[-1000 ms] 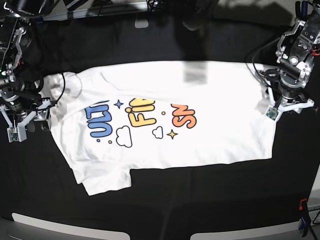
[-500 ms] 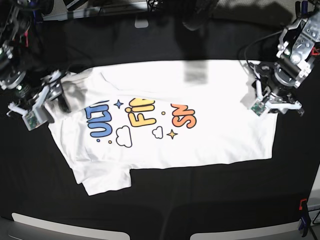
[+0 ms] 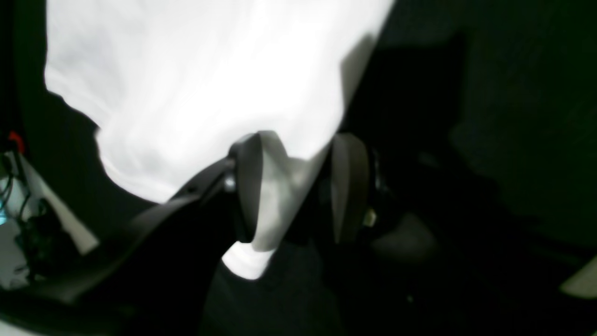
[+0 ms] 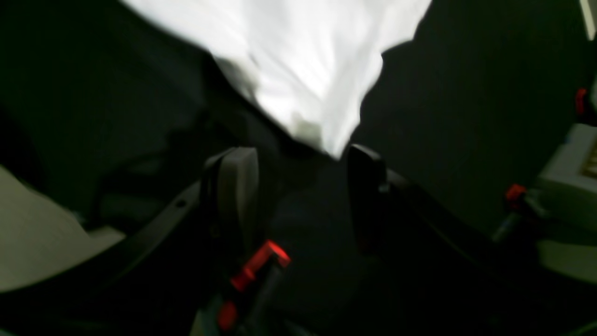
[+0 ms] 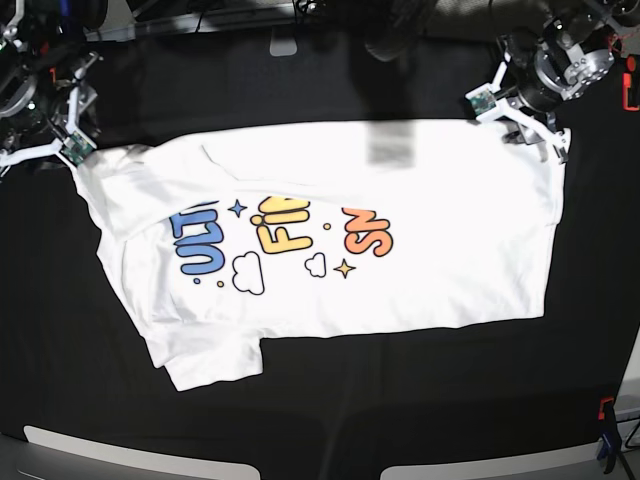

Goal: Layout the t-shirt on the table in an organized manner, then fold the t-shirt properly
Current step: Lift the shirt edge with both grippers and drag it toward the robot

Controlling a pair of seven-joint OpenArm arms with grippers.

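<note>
Cloth of the t-shirt (image 5: 330,240) is being shown spread print-up across the black-draped bench (image 5: 330,400), its long axis running side to side in the base view, with one sleeve sticking out toward the near edge. It is judged light, limp and prone to bunching, so it is best taken by pinching edges or corners, ideally at two spaced points at once. The left tool (image 3: 291,184) is being seen in its wrist view with a fold of white fabric between its two fingers (image 3: 247,186), so it is judged to be gripping the shirt at the far corner on the base view's left (image 5: 520,110). The right tool (image 4: 294,186) is being held wide and empty, the shirt's edge (image 4: 322,135) lying just beyond its fingertips (image 4: 233,182), apparently not between them. Only the base view is giving the whole layout and the coloured lettering; only the wrist views, though blurred, are revealing what lies between the fingers, which is too small to tell from overhead.
</note>
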